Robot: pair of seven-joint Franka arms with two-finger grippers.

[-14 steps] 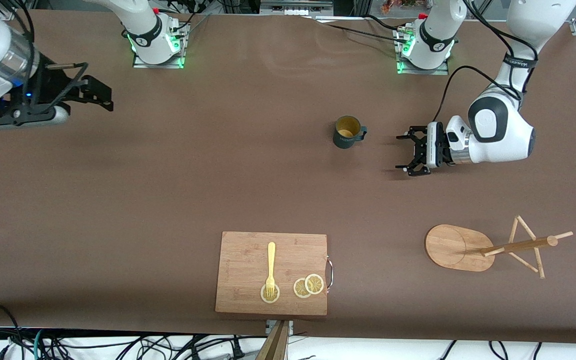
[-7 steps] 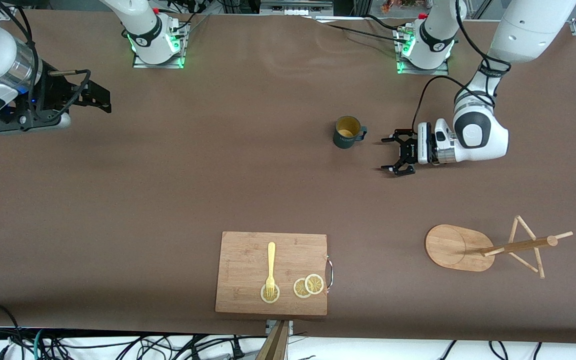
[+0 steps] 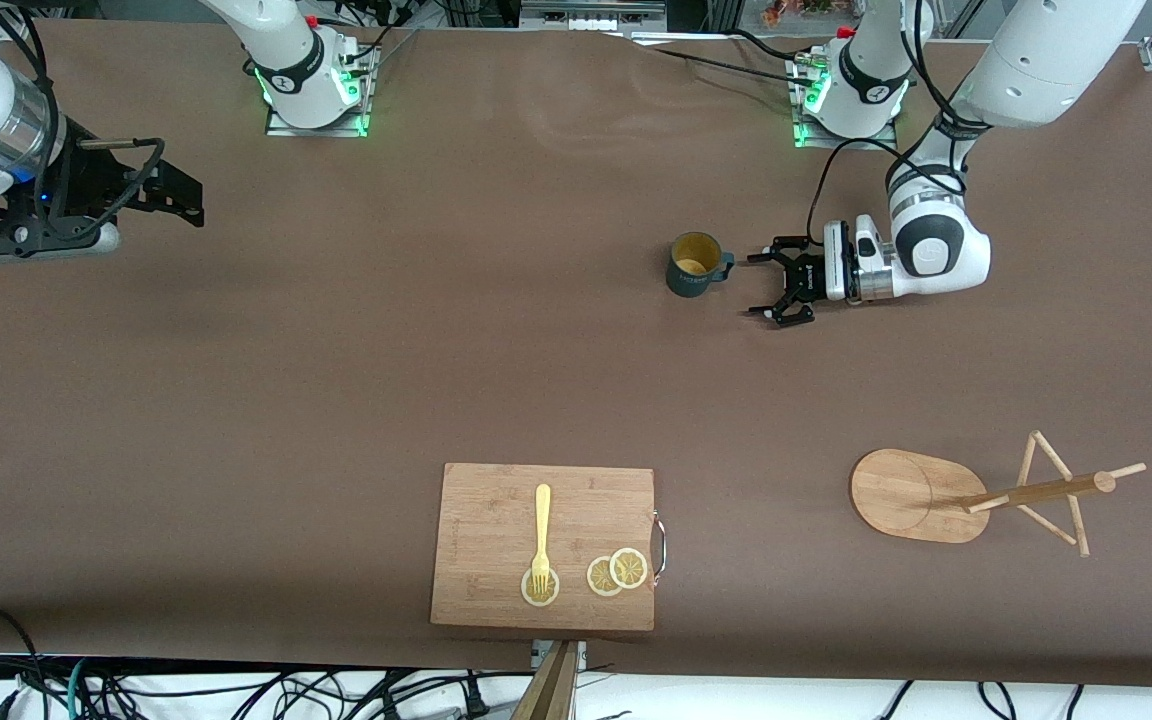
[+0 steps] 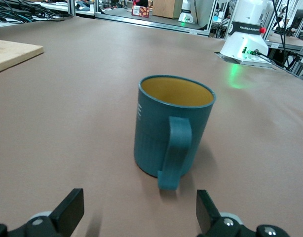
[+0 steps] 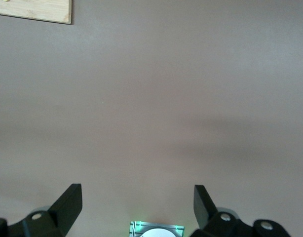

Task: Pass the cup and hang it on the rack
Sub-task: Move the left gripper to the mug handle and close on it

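Nothing of the task is done yet: your cup (image 3: 693, 265) stands upright on the table (image 3: 336, 380) toward the edge with the arm bases, handle turned to the left gripper (image 3: 764, 285), which sits just beside it with fingers spread wide and empty. Your right gripper (image 3: 171, 190) waits near the table's corner at the right arm's end, open and empty too. Grasping, passing and hanging all remain, and the rack (image 3: 976, 495) stands upright near the front edge.
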